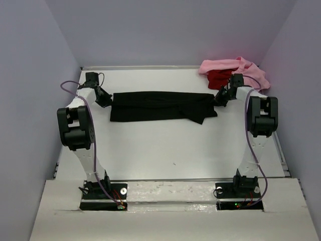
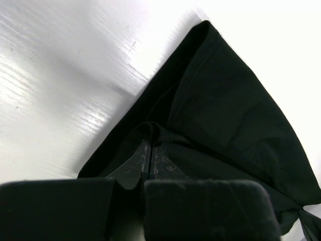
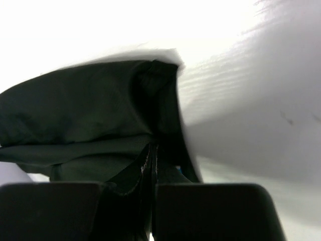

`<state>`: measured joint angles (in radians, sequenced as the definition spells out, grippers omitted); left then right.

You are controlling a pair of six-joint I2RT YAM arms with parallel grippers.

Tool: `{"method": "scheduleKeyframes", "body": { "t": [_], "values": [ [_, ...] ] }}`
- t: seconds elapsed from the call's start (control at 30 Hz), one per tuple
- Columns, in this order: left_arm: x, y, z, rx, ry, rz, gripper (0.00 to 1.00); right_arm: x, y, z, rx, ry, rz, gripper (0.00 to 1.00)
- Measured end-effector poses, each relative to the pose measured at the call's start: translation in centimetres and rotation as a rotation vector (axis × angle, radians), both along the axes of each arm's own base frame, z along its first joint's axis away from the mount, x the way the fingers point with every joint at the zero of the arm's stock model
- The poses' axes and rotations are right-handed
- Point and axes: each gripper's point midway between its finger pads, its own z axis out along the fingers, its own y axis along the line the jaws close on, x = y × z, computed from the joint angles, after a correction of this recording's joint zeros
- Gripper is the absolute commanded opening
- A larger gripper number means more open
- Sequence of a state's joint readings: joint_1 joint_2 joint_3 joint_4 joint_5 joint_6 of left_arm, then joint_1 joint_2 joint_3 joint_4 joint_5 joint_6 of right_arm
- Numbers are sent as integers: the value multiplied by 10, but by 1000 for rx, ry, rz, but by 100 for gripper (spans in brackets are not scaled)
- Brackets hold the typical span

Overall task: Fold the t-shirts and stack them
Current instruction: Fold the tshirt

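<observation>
Your left pincer point(image 1: 106, 102) and right pincer point(image 1: 219, 100) are clamping the ends of the black shirt point(image 1: 160, 106) mid-frame, so be keeping it taut and level.

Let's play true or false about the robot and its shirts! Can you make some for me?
1. The left gripper is shut on the black t-shirt. True.
2. The other arm holds nothing. False: the right gripper is shut on the black t-shirt's other end.
3. The pink t-shirt lies bunched up at the far right. True.
4. The red t-shirt sits alone on the left side. False: it is at the far right, touching the pink t-shirt.
</observation>
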<state>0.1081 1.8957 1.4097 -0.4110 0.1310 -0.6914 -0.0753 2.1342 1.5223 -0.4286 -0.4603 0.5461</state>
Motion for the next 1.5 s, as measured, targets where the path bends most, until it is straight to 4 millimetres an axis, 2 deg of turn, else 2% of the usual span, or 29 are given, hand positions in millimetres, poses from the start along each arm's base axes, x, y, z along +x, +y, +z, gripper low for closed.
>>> {"method": "scheduleKeyframes", "body": {
  "t": [0.13, 0.23, 0.33, 0.5, 0.93, 1.13, 1.5],
  "values": [
    [2, 2, -17, 8, 25, 4, 0, 7, 0, -9, -16, 1, -6, 0],
    [2, 2, -34, 6, 56, 3, 0, 16, -3, -5, -33, -22, -15, 0],
    [2, 2, -40, 5, 68, 2, 0, 24, -5, 2, -46, -47, -21, 0],
    [4, 2, -45, 5, 65, 2, 0, 34, -8, 7, -68, -72, -24, 0],
    [4, 3, -48, 23, 67, 7, 0, 33, -10, 5, -83, -70, -17, 0],
    [-5, 5, -50, 42, 67, 16, 0, 19, -8, -12, -76, -27, -16, 0],
    [-20, 8, -50, 59, 80, 26, 0, -7, -8, -14, -85, -6, -18, 0]
  ]
}}
